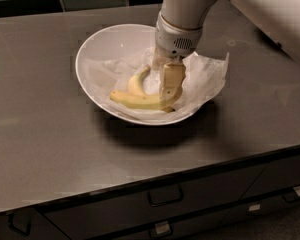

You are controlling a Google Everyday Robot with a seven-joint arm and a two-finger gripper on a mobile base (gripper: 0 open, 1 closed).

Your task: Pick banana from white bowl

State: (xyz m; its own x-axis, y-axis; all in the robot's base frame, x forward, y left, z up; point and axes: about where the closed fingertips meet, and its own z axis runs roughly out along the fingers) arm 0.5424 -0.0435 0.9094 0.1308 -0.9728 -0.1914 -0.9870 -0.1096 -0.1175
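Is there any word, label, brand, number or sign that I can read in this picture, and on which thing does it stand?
None: no text shows on the tool, low in the white bowl at the banana, nor on the counter or the drawers.

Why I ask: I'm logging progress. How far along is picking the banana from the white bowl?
Done: the gripper is down inside the white bowl, at the right end of the banana. In hand: the grasp itself; whether it holds the fruit does not show. Left: the lift out, since the banana lies on the paper liner beside a smaller banana.
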